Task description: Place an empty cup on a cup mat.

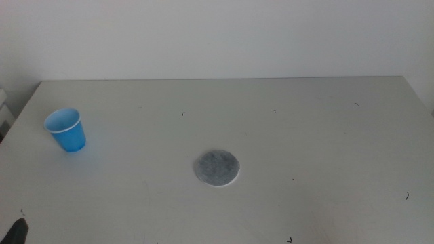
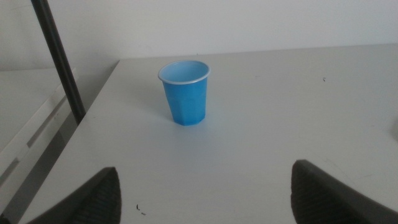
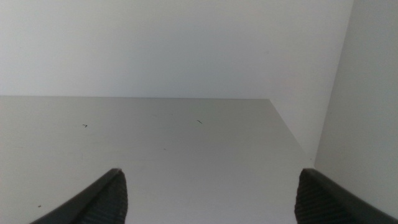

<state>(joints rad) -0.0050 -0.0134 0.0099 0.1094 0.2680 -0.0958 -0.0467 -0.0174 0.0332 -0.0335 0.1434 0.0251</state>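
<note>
Two grippers w/ jaws wide apart, holding nothing: left gripper (image 2: 205, 186) faces cup (image 2: 184, 92) upright near desk (image 1: 305, 135) left edge; right gripper (image 3: 211, 193) waits. Cup mat (image 1: 217, 168) mid-desk, well apart. Risk: light cup tips or crushes if jaws close off-centre/too hard.

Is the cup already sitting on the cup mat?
No, in the middle view the cup stands upright near the table's left edge, well apart from the cup mat, which lies bare.

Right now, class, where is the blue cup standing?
In the middle view, the cup stands upright near the table's left edge, well apart from the cup mat at the centre.
</note>
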